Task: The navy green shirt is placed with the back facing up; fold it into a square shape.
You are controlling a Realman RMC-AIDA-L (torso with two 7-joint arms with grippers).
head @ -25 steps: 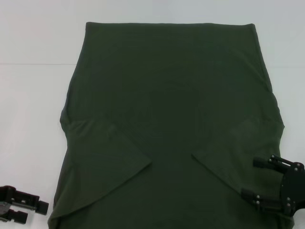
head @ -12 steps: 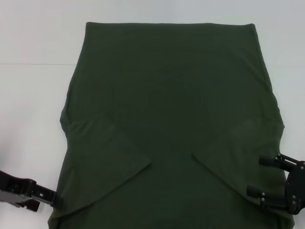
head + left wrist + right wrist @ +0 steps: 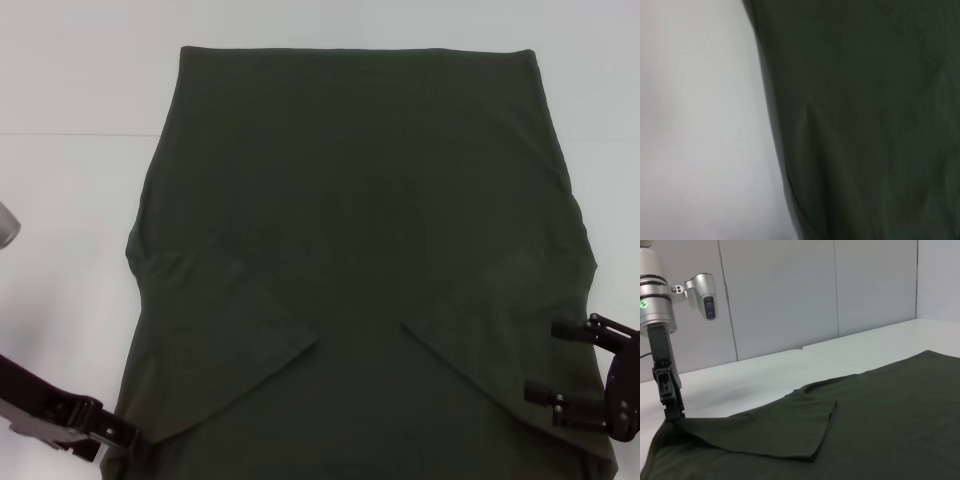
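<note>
Surface: white table, pale wall panels behind.
Shirt: the dark green shirt lies flat at table centre, both sleeves folded inward.
Left claw: at 7 o'clock, touching the shirt's near corner; open.
Right claw: at 4 o'clock, fingers spread, released.
Handling: likely soft, light and limp; pinch the near corners.

A white table fills the workspace; pale grey wall panels stand behind its far edge.
</note>
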